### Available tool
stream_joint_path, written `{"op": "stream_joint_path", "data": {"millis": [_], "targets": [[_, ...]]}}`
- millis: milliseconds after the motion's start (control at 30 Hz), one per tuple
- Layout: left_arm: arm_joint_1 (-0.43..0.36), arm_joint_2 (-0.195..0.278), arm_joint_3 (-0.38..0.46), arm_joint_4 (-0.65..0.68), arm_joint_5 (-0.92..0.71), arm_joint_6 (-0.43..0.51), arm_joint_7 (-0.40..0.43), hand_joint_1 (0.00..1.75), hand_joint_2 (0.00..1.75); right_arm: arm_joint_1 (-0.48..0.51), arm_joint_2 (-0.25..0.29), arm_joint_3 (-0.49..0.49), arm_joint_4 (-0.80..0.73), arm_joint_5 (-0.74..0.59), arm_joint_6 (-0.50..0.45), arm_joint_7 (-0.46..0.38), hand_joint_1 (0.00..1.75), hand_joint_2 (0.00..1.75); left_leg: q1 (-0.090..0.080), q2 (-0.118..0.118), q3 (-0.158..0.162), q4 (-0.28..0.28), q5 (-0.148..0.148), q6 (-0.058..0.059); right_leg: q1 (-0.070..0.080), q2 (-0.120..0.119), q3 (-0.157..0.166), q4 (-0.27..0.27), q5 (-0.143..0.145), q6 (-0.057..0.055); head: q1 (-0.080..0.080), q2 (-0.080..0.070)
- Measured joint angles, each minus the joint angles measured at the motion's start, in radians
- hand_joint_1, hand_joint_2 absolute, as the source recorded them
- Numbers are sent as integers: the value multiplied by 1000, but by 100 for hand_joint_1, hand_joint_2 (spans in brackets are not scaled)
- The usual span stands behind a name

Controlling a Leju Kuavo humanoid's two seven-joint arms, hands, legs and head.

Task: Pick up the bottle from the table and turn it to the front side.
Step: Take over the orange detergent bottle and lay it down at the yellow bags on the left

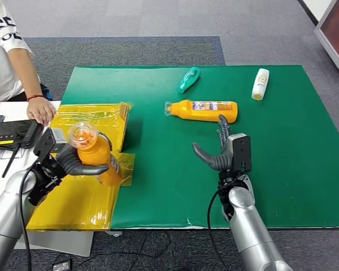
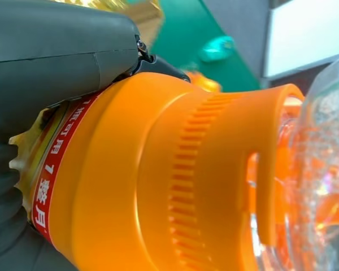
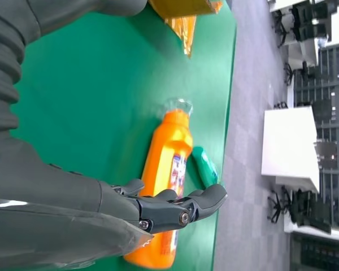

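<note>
Gripping an orange bottle (image 1: pixel 99 157) in my left hand (image 1: pixel 69 161), fingers and thumb wrapping around its body, I'm holding it lifted over the yellow plastic sheet (image 1: pixel 80 200) at the left edge of the green mat (image 1: pixel 287 169), the bottle tilting with its clear cap (image 1: pixel 80 134) pointing up and toward the camera. Close up from the left wrist, the orange bottle (image 2: pixel 129 186) is pressing against my grey thumb (image 2: pixel 61 51), a red label strip with white characters (image 2: pixel 52 175) is showing on its body, and the transparent cap (image 2: pixel 325 169) is sitting past the ribbed orange neck. My right hand (image 1: pixel 221 149) is hovering open over the mat, fingers spread apart and holding nothing, just in front of a second orange bottle (image 1: pixel 204 110) that is lying flat on its side, label facing up, clear cap pointing left. In the right wrist view my dark fingers (image 3: pixel 176 206) are reaching across that lying bottle (image 3: pixel 165 169) without clearly touching it; cannot tell if there is contact. A teal bottle (image 1: pixel 188 79) is lying further back on the mat, near the far edge, and a white bottle with a yellow cap (image 1: pixel 260 83) is lying well apart to its right. A person's hand (image 1: pixel 40 110) is resting at the far-left corner by the yellow sheet, next to a black device (image 1: pixel 10 132) on a white table (image 1: pixel 1 169).
</note>
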Motion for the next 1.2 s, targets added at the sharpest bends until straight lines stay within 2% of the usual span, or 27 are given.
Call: {"op": "stream_joint_path", "data": {"millis": [233, 400, 767, 867, 1033, 1200], "targets": [[-107, 95, -49, 30, -85, 6, 37, 175, 175, 10, -8, -7, -12, 15, -6, 13, 0, 175, 0, 1, 0, 0, 1, -1, 0, 1, 0, 0, 1, -1, 0, 0], [-174, 129, -76, 58, -91, 6, 70, 175, 175, 9, -9, -7, -12, 27, -15, 21, 0, 175, 0, 1, 0, 0, 1, -1, 0, 1, 0, 0, 2, -1, 0, 0], [-225, 149, -120, 92, -60, -13, 88, 175, 175, 2, -9, -7, -12, 49, -25, 36, 0, 175, 0, 1, 0, 0, 1, -1, 0, 1, 0, 0, 1, -1, 0, 0], [-242, 152, -133, 110, -43, -31, 116, 175, 175, -6, -9, -5, -11, 51, -25, 38, 0, 175, 0, 1, -1, 0, 1, -1, 0, 1, 0, 0, 1, -1, 0, 0], [-299, 156, -188, 187, -14, -72, 177, 175, 175, -23, -9, 2, -8, 52, -23, 43, 0, 175, 0, 1, -1, 0, 1, -1, 0, 1, 0, 0, 2, -1, 0, 0], [-326, 158, -240, 260, 0, -68, 195, 175, 175, -34, -9, 10, -3, 53, -24, 52, 0, 175, 0, 1, -1, 0, 2, -2, 0, 1, -1, 0, 2, -1, 0, 0]]}}
